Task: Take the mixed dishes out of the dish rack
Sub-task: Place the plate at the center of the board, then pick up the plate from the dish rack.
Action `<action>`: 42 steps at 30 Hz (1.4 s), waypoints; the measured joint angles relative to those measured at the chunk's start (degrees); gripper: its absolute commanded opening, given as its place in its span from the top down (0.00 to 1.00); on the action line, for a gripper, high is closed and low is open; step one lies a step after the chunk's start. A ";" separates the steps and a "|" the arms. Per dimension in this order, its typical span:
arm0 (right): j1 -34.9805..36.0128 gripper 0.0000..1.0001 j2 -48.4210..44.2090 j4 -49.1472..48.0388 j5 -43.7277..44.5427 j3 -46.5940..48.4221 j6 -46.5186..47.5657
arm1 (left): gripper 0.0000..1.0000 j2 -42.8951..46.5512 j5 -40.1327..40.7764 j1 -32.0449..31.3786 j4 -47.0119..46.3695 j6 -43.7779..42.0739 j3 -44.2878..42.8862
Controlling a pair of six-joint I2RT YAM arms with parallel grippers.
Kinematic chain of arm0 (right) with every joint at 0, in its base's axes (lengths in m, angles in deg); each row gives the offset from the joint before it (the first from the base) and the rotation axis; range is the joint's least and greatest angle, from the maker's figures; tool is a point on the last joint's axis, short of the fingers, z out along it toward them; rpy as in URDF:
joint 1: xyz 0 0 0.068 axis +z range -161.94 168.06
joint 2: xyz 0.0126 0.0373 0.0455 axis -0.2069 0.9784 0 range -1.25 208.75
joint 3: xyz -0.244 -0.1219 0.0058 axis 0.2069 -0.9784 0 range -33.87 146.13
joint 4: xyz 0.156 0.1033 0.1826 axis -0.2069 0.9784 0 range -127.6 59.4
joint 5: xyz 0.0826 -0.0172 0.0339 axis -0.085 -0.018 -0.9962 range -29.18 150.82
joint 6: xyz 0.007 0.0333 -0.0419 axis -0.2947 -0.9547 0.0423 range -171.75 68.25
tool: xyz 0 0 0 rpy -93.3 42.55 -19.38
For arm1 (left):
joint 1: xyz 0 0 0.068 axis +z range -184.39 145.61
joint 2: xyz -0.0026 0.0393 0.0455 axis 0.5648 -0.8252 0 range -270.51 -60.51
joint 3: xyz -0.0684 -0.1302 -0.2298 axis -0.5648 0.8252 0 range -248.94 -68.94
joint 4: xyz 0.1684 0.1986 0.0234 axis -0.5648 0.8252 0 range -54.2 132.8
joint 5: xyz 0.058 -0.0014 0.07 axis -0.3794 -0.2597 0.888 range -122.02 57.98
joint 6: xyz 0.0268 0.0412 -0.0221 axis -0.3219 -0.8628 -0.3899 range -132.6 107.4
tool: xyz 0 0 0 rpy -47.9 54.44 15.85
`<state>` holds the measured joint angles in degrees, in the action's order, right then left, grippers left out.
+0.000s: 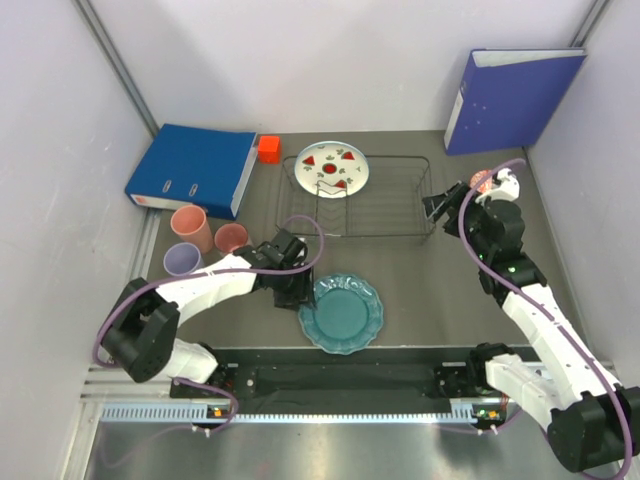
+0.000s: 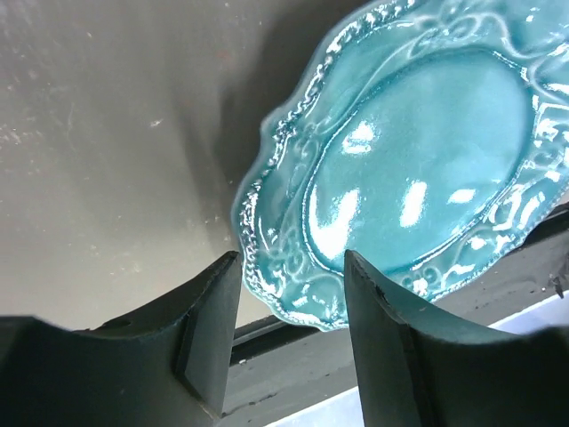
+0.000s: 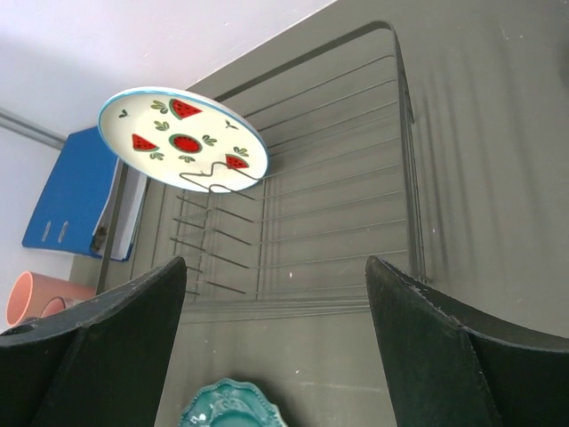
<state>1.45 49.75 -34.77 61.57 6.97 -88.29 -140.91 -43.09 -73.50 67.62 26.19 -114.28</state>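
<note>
The teal scalloped plate [image 1: 341, 313] lies flat on the table near the front edge. My left gripper [image 1: 298, 290] is at its left rim, open; in the left wrist view the plate [image 2: 418, 169] sits just beyond the gripper [image 2: 292, 258], and nothing is gripped. The white watermelon plate [image 1: 332, 167] stands tilted in the tines at the left end of the dish rack [image 1: 385, 234]. My right gripper [image 1: 437, 205] hovers open at the rack's right end, facing the rack [image 3: 409, 160] and the plate [image 3: 182, 138]. Two salmon cups [image 1: 190, 228] [image 1: 231, 238] and a lavender cup [image 1: 182, 260] stand left.
A blue binder [image 1: 192, 168] lies at the back left with a small red cube [image 1: 268, 149] beside it. Another binder [image 1: 515, 98] leans on the back right wall. A small pink patterned bowl [image 1: 482, 180] shows partly behind my right arm.
</note>
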 measured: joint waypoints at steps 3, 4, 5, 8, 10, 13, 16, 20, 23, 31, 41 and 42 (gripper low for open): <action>0.00 0.18 0.00 0.00 -0.02 -0.37 -0.09 | 0.46 0.00 0.35 0.00 0.39 -0.13 0.00; 0.00 0.18 0.00 -0.02 -0.04 -0.42 -0.11 | 0.46 0.02 0.52 0.00 0.59 -0.20 0.00; 0.00 0.18 -0.02 -0.07 -0.04 -0.46 -0.11 | 0.46 0.02 0.74 0.00 0.98 -0.26 0.00; 0.00 0.18 -0.09 -0.07 -0.09 -0.48 -0.13 | 0.45 0.31 1.95 0.00 3.19 -0.98 -0.48; 0.00 0.18 -0.35 -0.17 -0.13 -0.68 -0.13 | 0.45 0.81 3.06 0.00 6.27 -1.66 -2.51; 0.00 0.18 -0.81 -0.07 -0.39 -0.70 -0.13 | 0.45 2.14 4.24 0.00 10.73 -3.19 -8.26; 0.00 0.18 -1.03 -0.09 -1.16 -0.68 -0.13 | 0.42 3.85 4.94 0.00 14.10 -5.75 -17.94; 0.15 0.18 -0.94 -0.13 -1.92 -0.63 -0.11 | 0.36 4.79 5.53 0.00 14.67 -10.01 -29.35; 0.92 0.17 -0.26 -0.22 -2.45 -0.55 -0.13 | 0.34 4.37 7.34 0.00 13.44 -14.34 -35.34; 2.64 0.18 1.27 -0.50 -3.76 -0.52 0.52 | 0.37 -10.49 21.68 2.19 4.61 -25.49 -47.10; 9.18 0.13 17.38 -5.22 -2.56 9.27 14.32 | 0.39 -8.63 31.93 4.20 -2.78 -19.21 -36.24; 9.77 0.13 19.82 -5.55 -2.12 10.95 16.06 | 0.39 -6.88 32.26 4.17 -2.91 -17.90 -35.10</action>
<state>11.22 69.58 -40.32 59.45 17.92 -72.22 -147.79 -10.82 -69.33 64.71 8.29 -149.38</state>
